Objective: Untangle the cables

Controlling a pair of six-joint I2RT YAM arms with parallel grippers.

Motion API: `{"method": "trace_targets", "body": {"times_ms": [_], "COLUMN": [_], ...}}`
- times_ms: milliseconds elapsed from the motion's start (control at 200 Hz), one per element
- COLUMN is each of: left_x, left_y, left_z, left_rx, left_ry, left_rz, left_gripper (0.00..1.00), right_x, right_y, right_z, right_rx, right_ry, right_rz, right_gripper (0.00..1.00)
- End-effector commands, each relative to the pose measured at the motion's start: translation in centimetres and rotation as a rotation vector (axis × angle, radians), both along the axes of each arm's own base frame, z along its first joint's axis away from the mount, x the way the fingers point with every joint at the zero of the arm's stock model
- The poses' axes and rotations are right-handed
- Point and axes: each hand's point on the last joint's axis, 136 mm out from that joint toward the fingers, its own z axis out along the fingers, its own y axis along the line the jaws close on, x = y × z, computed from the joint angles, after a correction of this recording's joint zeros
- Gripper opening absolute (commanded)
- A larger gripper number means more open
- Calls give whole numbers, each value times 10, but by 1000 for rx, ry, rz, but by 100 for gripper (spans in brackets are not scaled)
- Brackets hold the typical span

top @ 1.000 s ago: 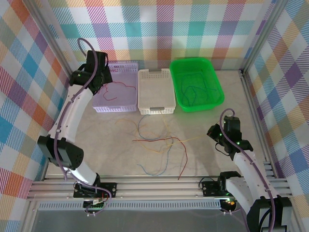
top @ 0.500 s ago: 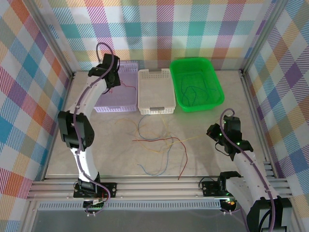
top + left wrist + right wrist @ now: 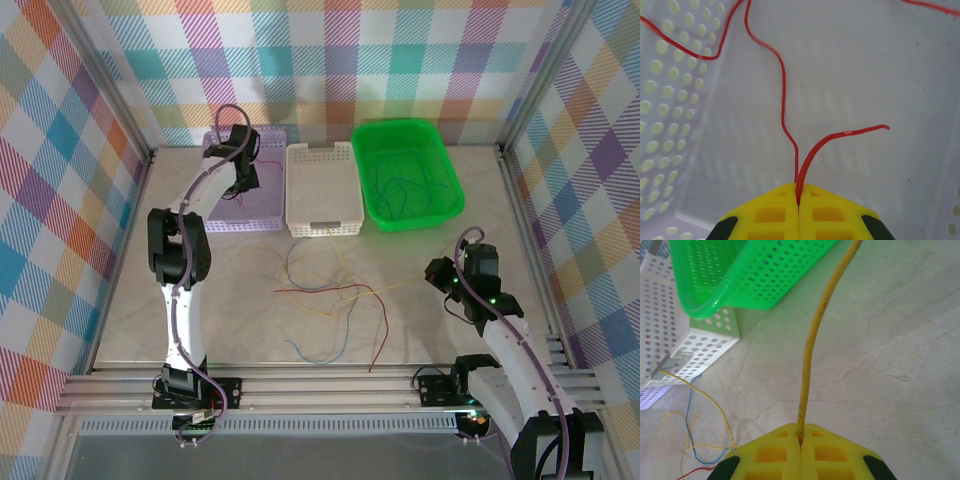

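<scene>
Red wire point(image 3: 783, 100) is pinched in the left gripper point(image 3: 799, 187), jaws closed tight on it, inside the purple basket point(image 3: 265, 200) at 11 o'clock of the table. Right gripper point(image 3: 801, 427) is clamped on a yellow wire point(image 3: 810, 350) at 4 o'clock. Other cables point(image 3: 330, 290) lie loosely tangled at table centre, 6 o'clock of the white basket point(image 3: 322, 228). More thin wires point(image 3: 400, 185) sit in the green basket point(image 3: 410, 222) at 1 o'clock.

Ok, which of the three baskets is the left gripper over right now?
The purple basket, leftmost of the row: the left gripper holds a red cable over it. The white basket and green basket sit further right.
</scene>
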Motion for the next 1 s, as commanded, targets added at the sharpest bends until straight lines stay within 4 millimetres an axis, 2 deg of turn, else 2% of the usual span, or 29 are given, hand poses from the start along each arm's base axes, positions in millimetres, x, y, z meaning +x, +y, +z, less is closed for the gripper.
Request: {"method": "trace_targets", "body": {"times_ms": [0,420,610,810,1000], "left_x": [5,6,8,9,8], "left_y": [3,1,-1,-3,-4], "left_z": [-6,-35,-37,-23,-4], "left_rx": [-28,-30,-42,-54,-61], "left_ry": [13,69,74,58,33], "left_rz": [26,39,37,30,24], "left_gripper": [0,0,0,29,48], "right_x": [3,6,6,6,6], "right_y": [8,21,22,23,22], "right_z": [6,6,6,5,5], "right_rx": [34,85,88,94,93], "right_ry": [-49,-63,-64,-60,-63], "right_rz": [43,102,103,106,104], "right_gripper": [0,0,0,0,0]}}
